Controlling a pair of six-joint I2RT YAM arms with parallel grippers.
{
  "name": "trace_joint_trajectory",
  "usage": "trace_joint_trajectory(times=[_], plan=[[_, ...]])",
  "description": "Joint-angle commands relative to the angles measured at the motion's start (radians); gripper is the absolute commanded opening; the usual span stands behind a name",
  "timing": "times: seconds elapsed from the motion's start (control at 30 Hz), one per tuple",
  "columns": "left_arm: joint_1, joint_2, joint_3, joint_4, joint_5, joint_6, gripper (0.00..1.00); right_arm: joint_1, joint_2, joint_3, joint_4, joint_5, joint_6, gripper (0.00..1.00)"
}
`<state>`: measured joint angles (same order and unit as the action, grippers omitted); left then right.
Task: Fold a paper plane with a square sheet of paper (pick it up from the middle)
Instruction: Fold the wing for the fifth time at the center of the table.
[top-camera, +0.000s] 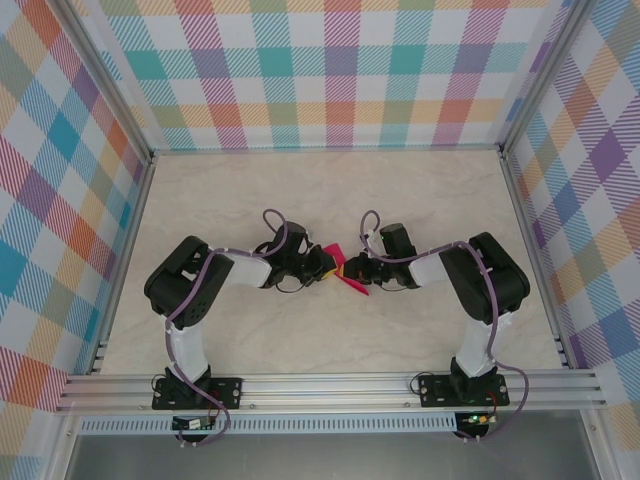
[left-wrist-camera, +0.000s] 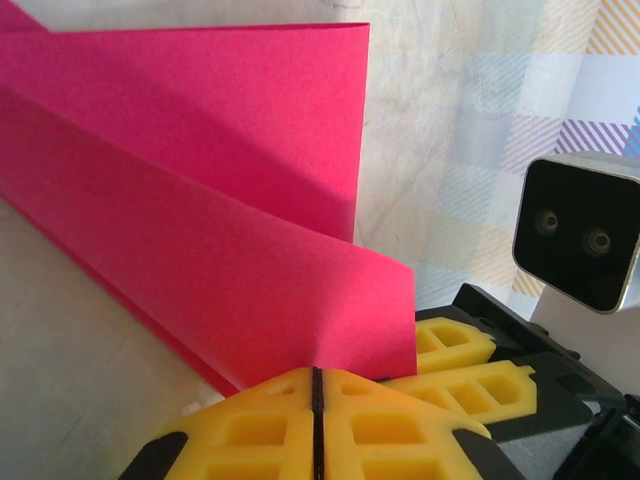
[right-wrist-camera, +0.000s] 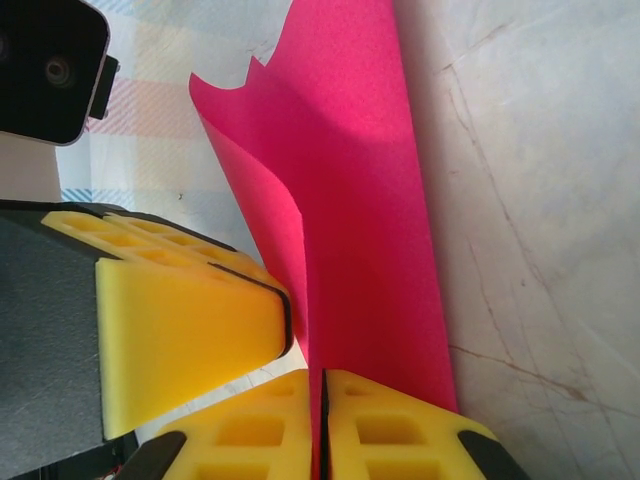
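Yellow fingers of the left end effector (left-wrist-camera: 315, 410) are pressed flat together, pinching the lower edge of the magenta sheet of paper (left-wrist-camera: 200, 200), which rises from them in two long folded layers. Over on the other side, the right end effector (right-wrist-camera: 322, 415) is closed the same way, with the sheet slipping into the seam between its pads and standing up as a narrow, curling fold. Both meet nose to nose at the middle of the desk (top-camera: 420, 200) with the paper gripped between them. From overhead it is too small to say whether any corner touches down. That desk is pale with faint marble veining. Pastel checked walls (top-camera: 340, 70) close in three sides, and an aluminium rail (top-camera: 330, 385) along the near edge carries the two arm bases. From either wrist, the opposite end effector's yellow fingers crowd in beside the paper, and a boxy camera housing (left-wrist-camera: 580, 235) sits above them.
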<state>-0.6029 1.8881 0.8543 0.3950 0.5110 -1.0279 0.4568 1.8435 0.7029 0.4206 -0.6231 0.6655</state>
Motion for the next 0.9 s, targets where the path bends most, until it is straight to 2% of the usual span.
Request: trace_joint_trajectory(times=[0.0,0.63,0.87], plan=[[-0.006,0.013,0.026,-0.015,-0.009,0.019,0.10,-0.007,0.025,0.010,-0.056,0.003,-0.034,0.13],[-0.008,0.021,0.024,-0.047,-0.029,0.032,0.07,-0.007,-0.066,0.065,-0.239,-0.018,-0.108,0.22],[-0.006,0.026,0.026,-0.048,-0.030,0.032,0.07,-0.008,-0.124,0.074,-0.327,0.010,-0.141,0.29]])
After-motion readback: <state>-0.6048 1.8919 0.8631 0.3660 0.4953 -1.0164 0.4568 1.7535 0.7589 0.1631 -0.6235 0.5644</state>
